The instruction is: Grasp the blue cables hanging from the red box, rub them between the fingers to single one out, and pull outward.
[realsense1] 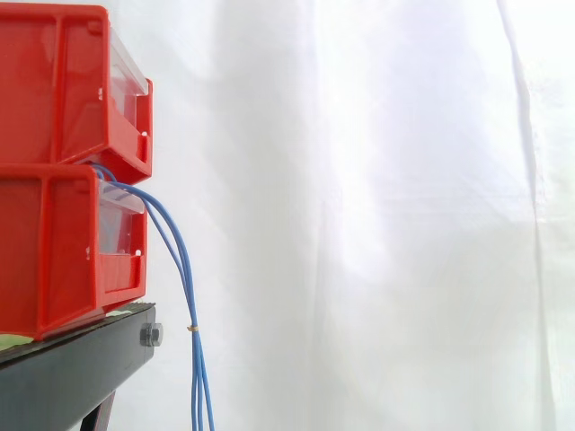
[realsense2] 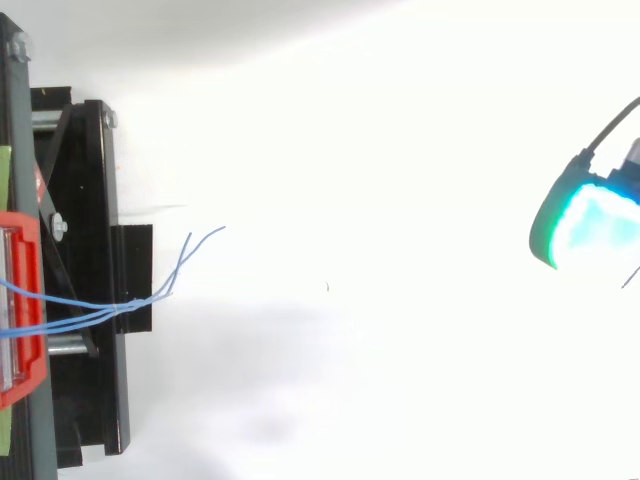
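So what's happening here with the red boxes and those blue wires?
A robot is about to work on the blue cables. They hang from where the two stacked red bins meet, drop past the edge of the black stand, and are bunched by a small yellowish tie. The robot's hand is at the right edge of the top view, well away from them. Nothing has been grasped yet.

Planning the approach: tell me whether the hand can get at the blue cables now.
Probably yes: the blue cables hang free off the red bins, and nothing stands between them and the hand.
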Available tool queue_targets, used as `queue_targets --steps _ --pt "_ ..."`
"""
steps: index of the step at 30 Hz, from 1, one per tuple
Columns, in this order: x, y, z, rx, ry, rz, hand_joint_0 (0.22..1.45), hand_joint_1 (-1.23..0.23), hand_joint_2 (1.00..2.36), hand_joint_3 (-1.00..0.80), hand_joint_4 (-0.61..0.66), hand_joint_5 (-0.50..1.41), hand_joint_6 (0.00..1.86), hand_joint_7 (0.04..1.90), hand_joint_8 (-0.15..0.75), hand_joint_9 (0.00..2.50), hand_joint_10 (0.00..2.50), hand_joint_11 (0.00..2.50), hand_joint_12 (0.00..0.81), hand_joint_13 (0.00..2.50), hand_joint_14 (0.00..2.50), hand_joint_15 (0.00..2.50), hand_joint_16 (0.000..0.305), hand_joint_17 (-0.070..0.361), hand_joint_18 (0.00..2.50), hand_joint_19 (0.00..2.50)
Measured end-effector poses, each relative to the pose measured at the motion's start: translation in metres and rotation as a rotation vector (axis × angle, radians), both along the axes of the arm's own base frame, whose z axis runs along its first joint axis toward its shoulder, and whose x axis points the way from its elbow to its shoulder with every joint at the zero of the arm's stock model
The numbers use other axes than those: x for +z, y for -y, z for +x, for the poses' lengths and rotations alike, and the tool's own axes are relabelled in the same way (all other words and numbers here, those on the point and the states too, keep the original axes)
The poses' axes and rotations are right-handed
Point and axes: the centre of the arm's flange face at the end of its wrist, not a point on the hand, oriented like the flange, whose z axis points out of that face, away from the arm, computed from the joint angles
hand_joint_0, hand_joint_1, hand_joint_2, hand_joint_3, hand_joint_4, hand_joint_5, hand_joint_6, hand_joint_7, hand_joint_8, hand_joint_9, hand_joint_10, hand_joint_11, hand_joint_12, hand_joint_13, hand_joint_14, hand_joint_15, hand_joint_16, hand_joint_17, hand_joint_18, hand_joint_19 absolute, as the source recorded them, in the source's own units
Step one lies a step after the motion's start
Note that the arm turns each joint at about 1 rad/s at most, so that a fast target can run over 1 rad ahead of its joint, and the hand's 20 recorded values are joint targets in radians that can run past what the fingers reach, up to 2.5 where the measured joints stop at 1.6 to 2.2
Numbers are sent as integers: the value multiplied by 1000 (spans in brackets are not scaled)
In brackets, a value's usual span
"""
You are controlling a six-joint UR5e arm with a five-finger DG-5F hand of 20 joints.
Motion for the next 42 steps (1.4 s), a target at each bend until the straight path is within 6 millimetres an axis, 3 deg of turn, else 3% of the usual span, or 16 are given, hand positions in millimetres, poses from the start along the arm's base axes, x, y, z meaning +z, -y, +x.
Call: queue_targets --steps 23,42 --pt "-2 -3 15 12 72 -75 403 -566 1000 -500 335 -207 502 775 389 677 7 339 473 667 9 320 70 157 725 407" --pt "-60 -5 49 9 47 -49 408 -554 1000 -500 337 -205 502 776 388 687 7 345 472 675 11 335 69 156 734 416"
